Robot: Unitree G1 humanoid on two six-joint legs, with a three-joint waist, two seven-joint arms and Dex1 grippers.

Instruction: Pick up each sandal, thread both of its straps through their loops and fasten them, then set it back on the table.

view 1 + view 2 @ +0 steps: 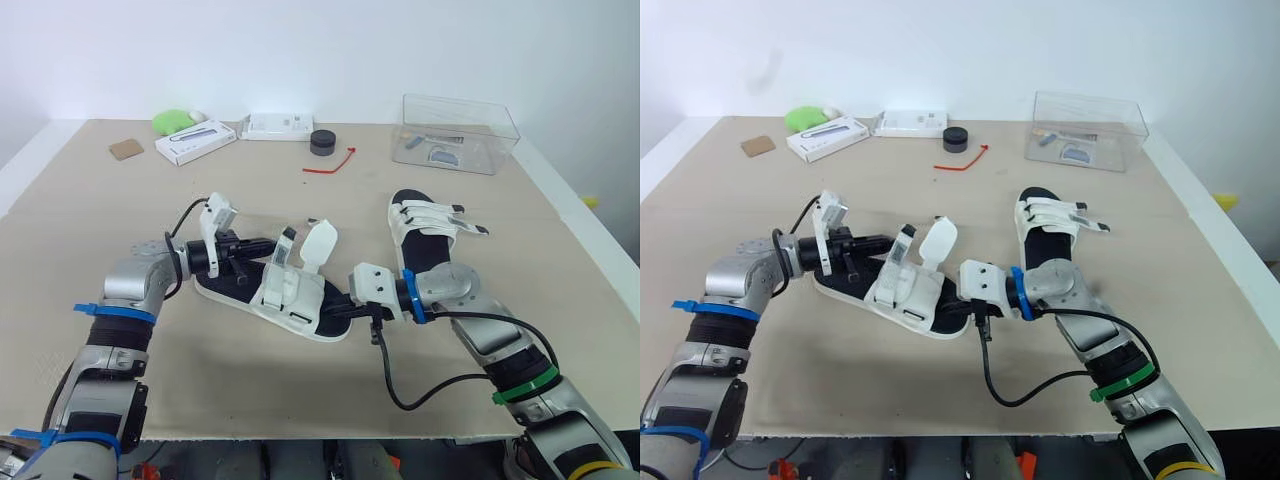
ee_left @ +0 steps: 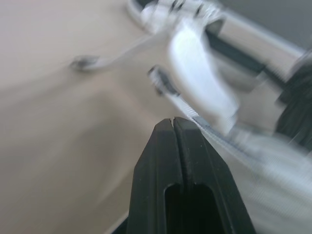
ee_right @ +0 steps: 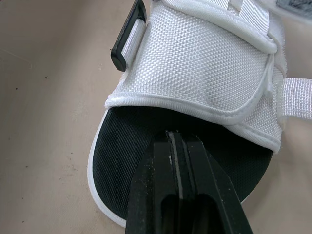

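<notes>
A white-strapped sandal with a black footbed [image 1: 285,295] lies in the middle of the table, and both of its straps stand up loose. My left gripper [image 1: 258,250] reaches in over its heel end. In the left wrist view the left gripper [image 2: 174,120] is shut, its tip just short of a white strap [image 2: 200,83]. My right gripper [image 3: 174,134] is shut too, its tip resting on the black footbed at the toe, below the front strap [image 3: 204,63]. A second sandal [image 1: 425,232] lies to the right with its straps laid across it.
A clear plastic box [image 1: 458,132] stands at the back right. Along the back lie a black round cap [image 1: 323,142], a red tie [image 1: 332,163], two white boxes [image 1: 196,141] [image 1: 278,126], a green object [image 1: 175,121] and a brown square [image 1: 126,149].
</notes>
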